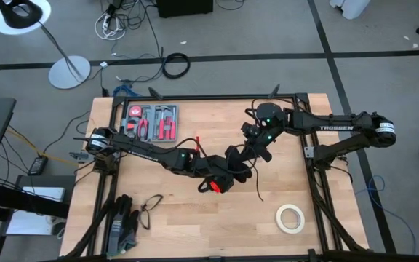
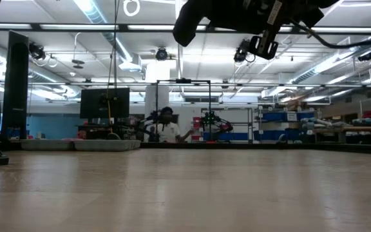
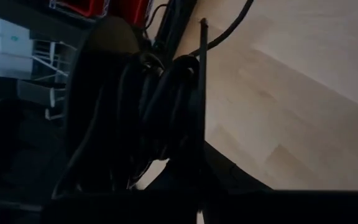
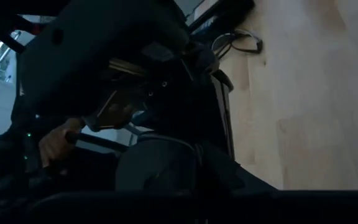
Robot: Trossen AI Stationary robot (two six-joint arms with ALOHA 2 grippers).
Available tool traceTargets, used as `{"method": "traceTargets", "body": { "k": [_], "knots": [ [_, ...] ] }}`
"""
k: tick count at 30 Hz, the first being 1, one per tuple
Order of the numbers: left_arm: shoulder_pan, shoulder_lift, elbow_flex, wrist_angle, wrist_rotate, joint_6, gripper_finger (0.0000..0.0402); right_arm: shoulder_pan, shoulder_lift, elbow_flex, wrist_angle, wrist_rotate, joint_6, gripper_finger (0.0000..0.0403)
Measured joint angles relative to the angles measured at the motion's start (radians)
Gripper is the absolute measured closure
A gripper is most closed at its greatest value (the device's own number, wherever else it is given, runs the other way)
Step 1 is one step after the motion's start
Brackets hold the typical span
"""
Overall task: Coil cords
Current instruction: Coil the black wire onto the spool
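On my overhead feed, going left to right over the pale wooden counter [image 1: 195, 218]: black gloves [image 1: 124, 222] lie at the near left edge, a red-handled tool set in its dark tray [image 1: 151, 122] at the far left. Left end effector [image 1: 228, 175] at centre, fingers together, clamped on the thin black flexible cord [image 1: 247, 175]; one strand hangs loose above the wood. Right end effector [image 1: 253, 142] just beside it, fingers together, touching the same bundle. Cream-white tape roll [image 1: 290, 217] lies near right.
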Motion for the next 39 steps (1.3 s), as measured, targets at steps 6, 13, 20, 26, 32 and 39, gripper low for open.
{"method": "traceTargets", "body": {
  "k": [6, 13, 20, 26, 32, 39],
  "knots": [
    [0.0, 0.0, 0.001, 0.029, -0.073, 0.03, 0.0402, -0.033, -0.031, 0.0, -0.01, -0.002, 0.059, 0.0394],
    [-0.009, -0.001, 0.001, 0.07, -0.085, 0.048, 0.0402, -0.058, -0.049, 0.0, -0.029, -0.04, 0.06, 0.0355],
    [-0.016, -0.001, 0.001, 0.079, -0.082, 0.052, 0.0402, -0.064, -0.049, 0.0, -0.038, -0.001, 0.038, 0.0305],
    [-0.016, -0.001, 0.001, 0.099, -0.073, 0.067, 0.0402, -0.084, -0.049, 0.0, -0.05, 0.025, 0.005, 0.0319],
    [-0.016, -0.001, 0.0, 0.117, -0.069, 0.113, 0.0402, -0.084, -0.045, 0.0, -0.048, 0.026, 0.001, 0.0333],
    [-0.017, -0.001, -0.001, 0.147, -0.084, 0.128, 0.0402, -0.092, -0.044, 0.0, -0.217, 0.019, -0.082, 0.0336]
  ]
}}
